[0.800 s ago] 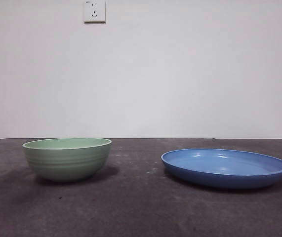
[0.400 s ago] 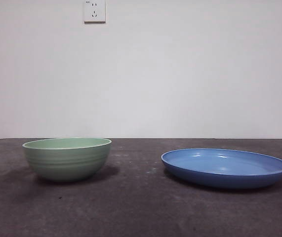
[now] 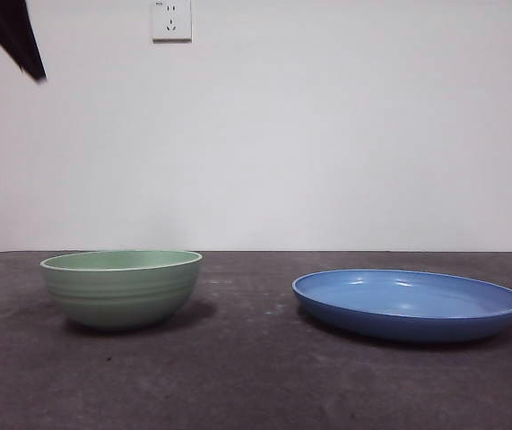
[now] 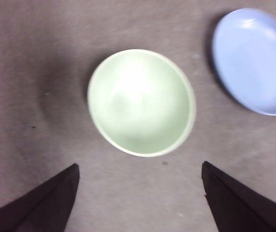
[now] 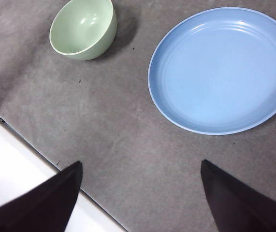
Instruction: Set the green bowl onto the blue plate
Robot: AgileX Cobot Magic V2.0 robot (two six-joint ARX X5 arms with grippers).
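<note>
Front view: green bowl [image 3: 122, 288] sits upright on dark table [image 3: 256, 376], well apart from blue plate [image 3: 409, 305]. Left wrist view: left gripper [image 4: 140, 193] hangs above the bowl, jaws spread wide, empty. Right gripper [image 5: 140, 193] equally wide, holding nothing, near the table's edge

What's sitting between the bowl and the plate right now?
Nothing. Between the green bowl and the blue plate there is only bare dark table. The front view and the right wrist view both show it.
</note>
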